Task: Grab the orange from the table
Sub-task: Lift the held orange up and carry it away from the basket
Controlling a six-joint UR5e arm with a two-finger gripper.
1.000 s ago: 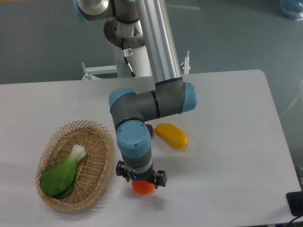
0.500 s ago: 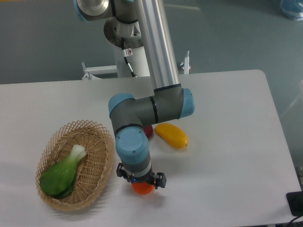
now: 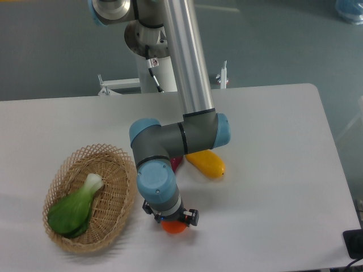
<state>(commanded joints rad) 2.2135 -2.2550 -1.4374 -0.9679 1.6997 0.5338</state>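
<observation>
The orange (image 3: 174, 228) lies on the white table (image 3: 272, 170) near the front edge, right of the basket. Only its lower part shows; the rest is hidden under my gripper (image 3: 172, 220). My gripper points straight down onto the orange from above, with its black body right over the fruit. The fingers are partly hidden by the wrist, so I cannot tell whether they are open or closed on the orange.
A woven wicker basket (image 3: 113, 170) at the left holds a green bok choy (image 3: 76, 207). A yellow-orange mango-like fruit (image 3: 207, 162) lies behind the gripper to the right. A small dark-red thing (image 3: 176, 164) peeks out beside the arm. A black object (image 3: 354, 243) sits at the table's front right corner.
The arm has lowered, and the gripper has dropped further over the orange, hiding more of it. The orange has stayed in place on the table.
</observation>
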